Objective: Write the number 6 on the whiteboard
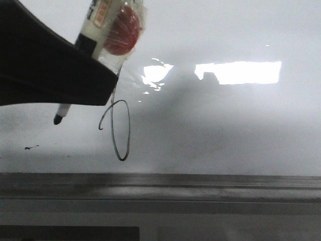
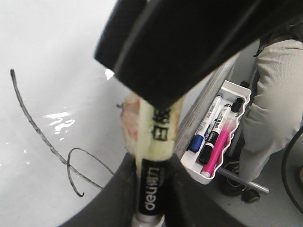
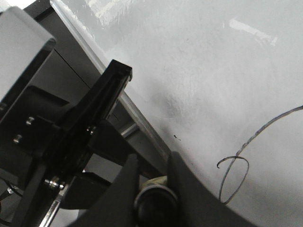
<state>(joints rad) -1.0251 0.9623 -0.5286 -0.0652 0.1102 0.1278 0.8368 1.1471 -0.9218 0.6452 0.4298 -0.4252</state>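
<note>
1. Grey metal frame (image 1: pixel 160 181) runs across the near edge of the front view. Behind it, the glossy whiteboard (image 1: pixel 225 130) fills the rest.
2. Just beyond the frame sits the number 6 (image 1: pixel 120 129). It is a thin black line with a narrow, upright oval loop and a small hooked tail on its left.
3. The stem rises from the loop's top and soon passes behind the left end effector (image 1: pixel 75 80), so its upper part is hidden in this view. In the left wrist view the stem shows as a long slanted stroke.
4. A tiny black smudge (image 1: pixel 31 147) lies left of the loop, well apart from it.
5. The left end effector enters from the upper left, cut off by the picture's edge. It is clamped on a marker (image 1: pixel 90 30).
6. The marker is tilted, with its black tip (image 1: pixel 57 119) pointing down, left of the loop. Whether the tip touches the board cannot be told.
7. A red patch under clear wrap sits on the marker's upper part. The label there is too blurred to read.
8. The right end effector (image 3: pixel 154 189) shows only in the two wrist views. Its fingers stand close on either side of a dark round thing (image 3: pixel 154 202). I cannot tell whether they grip it.
9. Farther back, a bright rectangular reflection (image 1: pixel 241 72) lies on the board.
</note>
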